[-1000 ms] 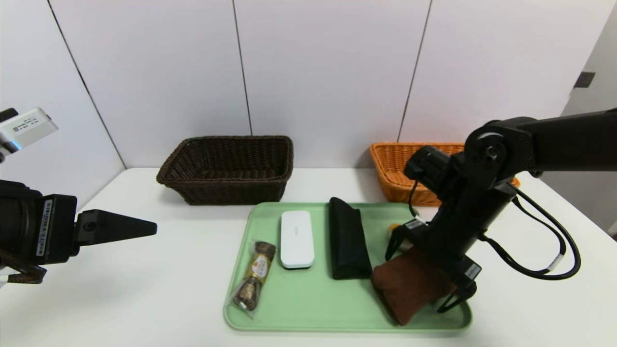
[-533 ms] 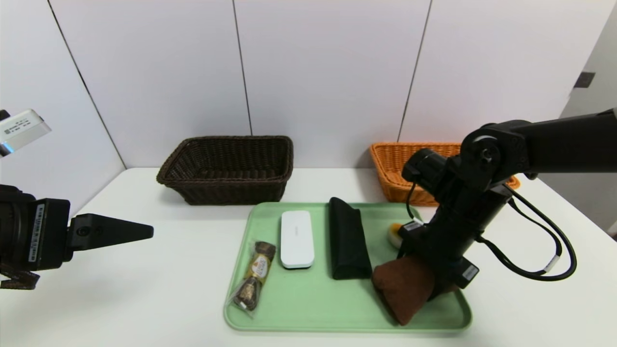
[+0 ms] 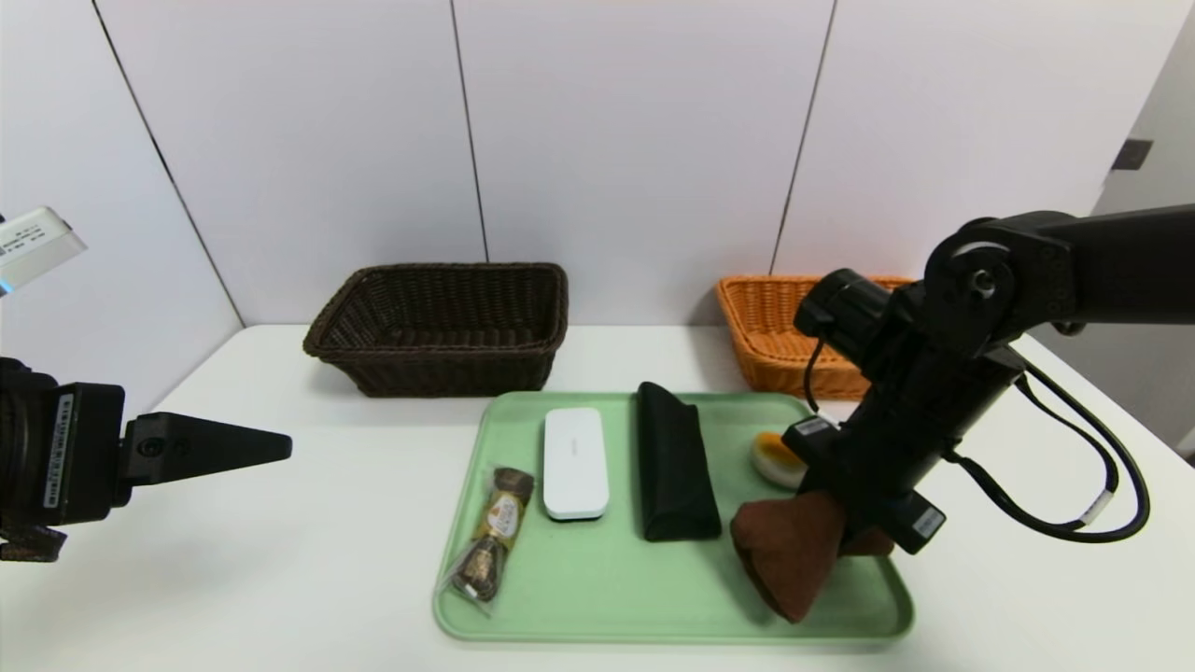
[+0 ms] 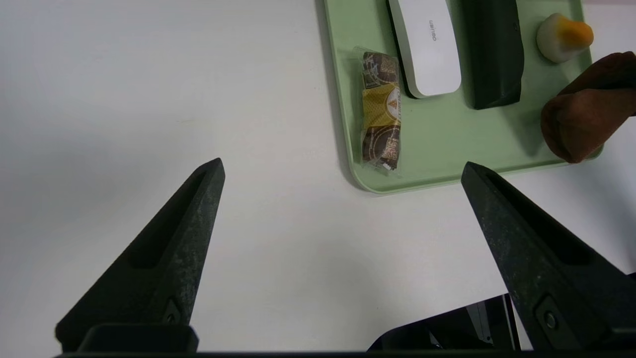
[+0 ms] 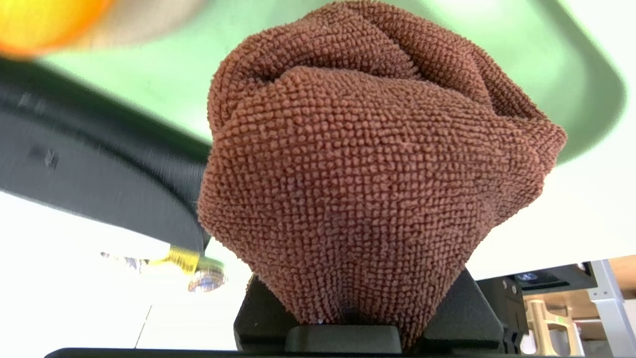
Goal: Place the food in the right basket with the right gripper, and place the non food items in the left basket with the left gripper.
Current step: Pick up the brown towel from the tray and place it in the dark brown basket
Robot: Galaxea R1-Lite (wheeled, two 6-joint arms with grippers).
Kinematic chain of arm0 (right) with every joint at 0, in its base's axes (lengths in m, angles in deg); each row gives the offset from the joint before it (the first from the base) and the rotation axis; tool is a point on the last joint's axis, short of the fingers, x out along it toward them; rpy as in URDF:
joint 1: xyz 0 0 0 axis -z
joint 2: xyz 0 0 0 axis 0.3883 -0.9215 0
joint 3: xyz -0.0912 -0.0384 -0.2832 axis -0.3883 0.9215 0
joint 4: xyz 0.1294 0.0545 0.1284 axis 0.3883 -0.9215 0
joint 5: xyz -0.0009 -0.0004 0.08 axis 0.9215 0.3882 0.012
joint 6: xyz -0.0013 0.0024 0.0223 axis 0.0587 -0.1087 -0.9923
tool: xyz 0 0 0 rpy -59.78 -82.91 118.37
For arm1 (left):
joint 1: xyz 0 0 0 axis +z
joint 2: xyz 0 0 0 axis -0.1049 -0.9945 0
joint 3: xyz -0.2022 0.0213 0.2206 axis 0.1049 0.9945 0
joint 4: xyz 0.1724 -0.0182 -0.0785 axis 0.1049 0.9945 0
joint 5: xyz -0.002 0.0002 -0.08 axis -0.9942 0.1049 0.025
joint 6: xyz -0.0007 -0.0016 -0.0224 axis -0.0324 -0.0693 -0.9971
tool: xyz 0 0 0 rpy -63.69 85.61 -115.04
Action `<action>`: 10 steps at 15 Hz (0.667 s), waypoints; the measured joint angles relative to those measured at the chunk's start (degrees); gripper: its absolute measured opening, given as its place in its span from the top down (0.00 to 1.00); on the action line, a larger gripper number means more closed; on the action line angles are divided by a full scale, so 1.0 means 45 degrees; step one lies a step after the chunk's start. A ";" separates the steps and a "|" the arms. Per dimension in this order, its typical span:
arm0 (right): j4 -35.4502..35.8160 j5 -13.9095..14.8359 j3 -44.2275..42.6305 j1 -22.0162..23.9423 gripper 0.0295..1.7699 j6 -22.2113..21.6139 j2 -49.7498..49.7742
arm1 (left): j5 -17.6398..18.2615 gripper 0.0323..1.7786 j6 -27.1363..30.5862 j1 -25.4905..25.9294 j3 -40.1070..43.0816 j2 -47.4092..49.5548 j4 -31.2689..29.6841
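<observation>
Since a second ago the right gripper point(image 3: 845, 537) has clamped the brown towel point(image 3: 789, 553), bunching it above the green tray point(image 3: 597, 597), while the left gripper point(image 4: 343, 174) hangs open beside that tray.

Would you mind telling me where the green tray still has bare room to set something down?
Free: the tray's front strip, between the sweets and the towel shut in the right gripper. Crowded: the middle, with the white slab and black roll, and the bun behind the towel.

white table point(image 3: 308, 523), green tray point(image 3: 597, 597), two baskets point(image 3: 439, 327)
</observation>
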 joint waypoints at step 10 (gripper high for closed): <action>0.0349 0.0937 -0.5678 -0.0929 0.79 0.2170 0.3075 | -0.0008 0.05 0.0019 0.0000 0.0030 0.0225 -0.0030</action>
